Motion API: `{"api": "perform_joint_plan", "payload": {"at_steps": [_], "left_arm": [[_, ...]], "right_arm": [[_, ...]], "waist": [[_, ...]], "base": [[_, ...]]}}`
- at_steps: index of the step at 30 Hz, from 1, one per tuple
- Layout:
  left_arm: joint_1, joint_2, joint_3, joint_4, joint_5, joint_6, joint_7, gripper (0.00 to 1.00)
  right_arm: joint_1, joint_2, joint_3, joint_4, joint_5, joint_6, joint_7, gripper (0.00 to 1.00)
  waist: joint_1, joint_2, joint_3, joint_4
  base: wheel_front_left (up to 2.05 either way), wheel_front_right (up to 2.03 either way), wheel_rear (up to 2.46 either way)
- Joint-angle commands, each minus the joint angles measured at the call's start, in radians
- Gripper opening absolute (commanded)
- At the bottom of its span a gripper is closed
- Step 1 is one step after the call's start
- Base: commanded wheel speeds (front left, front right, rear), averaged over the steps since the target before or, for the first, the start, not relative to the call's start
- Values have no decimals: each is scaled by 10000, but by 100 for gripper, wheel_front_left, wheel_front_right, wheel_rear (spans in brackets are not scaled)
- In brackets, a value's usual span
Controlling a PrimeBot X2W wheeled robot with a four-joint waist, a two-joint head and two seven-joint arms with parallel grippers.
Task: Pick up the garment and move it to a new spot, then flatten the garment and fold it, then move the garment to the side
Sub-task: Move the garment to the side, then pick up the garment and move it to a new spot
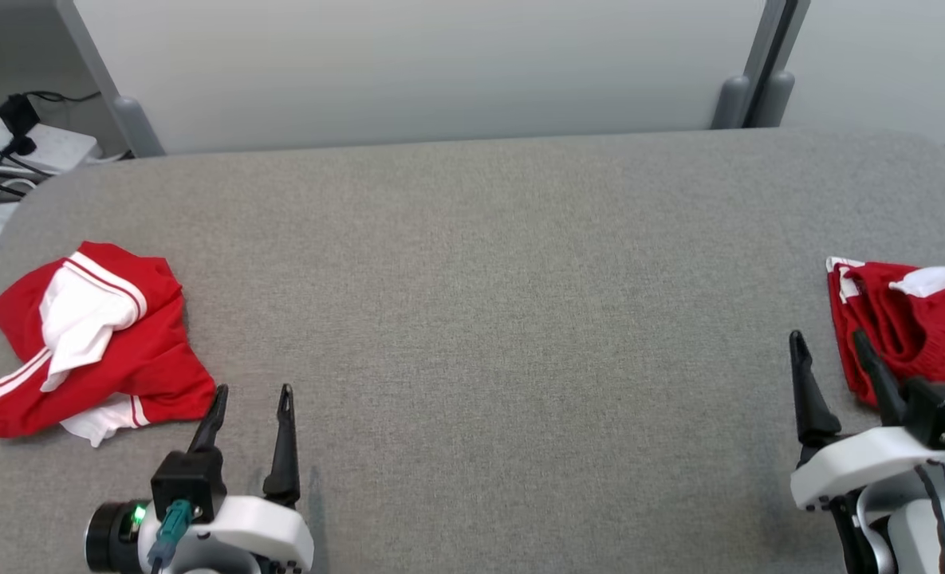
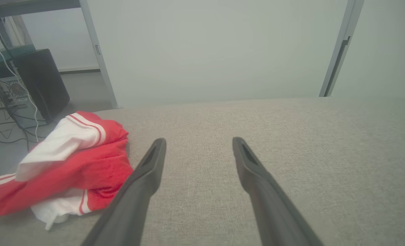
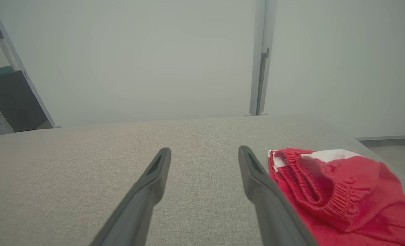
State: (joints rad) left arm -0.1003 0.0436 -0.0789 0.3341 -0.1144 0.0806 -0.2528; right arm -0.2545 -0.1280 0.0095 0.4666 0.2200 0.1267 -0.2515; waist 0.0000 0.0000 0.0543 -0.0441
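Near edge: left gripper point(image 1: 253, 388) low over grey tabletop point(image 1: 480, 279), jaws spread wide, holding nothing. Right gripper point(image 1: 828, 336) likewise wide apart, empty. Crumpled red-and-white garment point(image 1: 97, 343) on tabletop's left side, just beside left gripper's outer finger; contact unclear. Second red garment point(image 1: 911, 327) at right edge, partly behind right gripper's outer finger. Beyond: pale partition point(image 1: 424, 72); cables point(image 1: 9, 151) far left.

Red garment point(image 1: 149, 363), white stripes; plain grey table point(image 1: 472, 319)
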Motion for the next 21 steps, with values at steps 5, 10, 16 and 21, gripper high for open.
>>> {"api": "perform_joint_plan", "payload": {"at_steps": [5, 10, 16, 21], "left_arm": [[205, 66, 550, -211, 108, 65, -90, 100], [426, 66, 728, -255, 110, 59, -90, 100], [518, 66, 785, -289, 118, 40, -90, 100], [469, 66, 733, -267, 63, 39, -90, 100]], "right_arm": [[306, 114, 238, -303, -159, 40, -103, 100], [558, 229, 181, -390, -233, 40, -103, 100], [708, 306, 104, -472, -271, 40, -103, 100], [695, 304, 164, -483, -299, 40, -103, 100]], "waist": [[0, 0, -396, 103], [0, 0, -523, 116], [0, 0, -529, 160], [0, 0, -458, 310]], "base": [[0, 0, 0], [0, 0, 0], [0, 0, 0], [0, 0, 0]]}}
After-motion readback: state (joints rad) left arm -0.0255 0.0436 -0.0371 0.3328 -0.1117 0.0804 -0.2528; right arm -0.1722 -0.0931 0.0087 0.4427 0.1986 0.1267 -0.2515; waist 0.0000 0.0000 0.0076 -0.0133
